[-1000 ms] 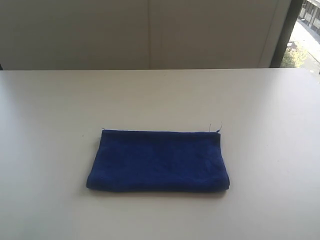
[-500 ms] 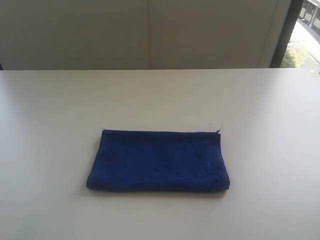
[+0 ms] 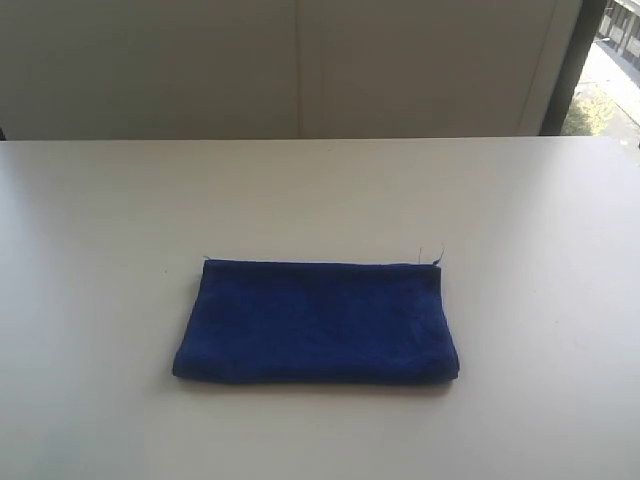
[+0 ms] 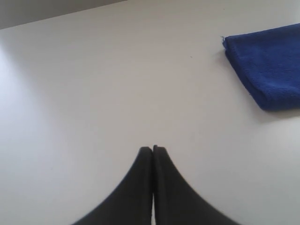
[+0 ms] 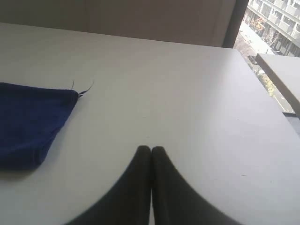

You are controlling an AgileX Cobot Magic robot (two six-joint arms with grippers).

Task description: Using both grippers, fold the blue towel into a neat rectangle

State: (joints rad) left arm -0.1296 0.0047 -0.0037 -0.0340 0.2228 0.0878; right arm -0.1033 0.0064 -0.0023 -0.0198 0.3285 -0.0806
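Folded blue towel on table — left gripper, right gripper apart from it — jaws clenched.

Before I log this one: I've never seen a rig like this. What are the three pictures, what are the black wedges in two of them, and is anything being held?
This is a robot with two arms, each ending in a gripper. One picture comes from a camera off the arms, looking across a white table; neither arm shows in it. The other two come from cameras on the wrists, each looking along its own gripper. The black wedges are the fingers of the left gripper and the right gripper. Both are shut, fingers pressed together, holding nothing. On the table lies the blue towel, folded into a flat rectangle, with loose threads at one corner. Each wrist camera catches one end of it, well apart from the fingers.
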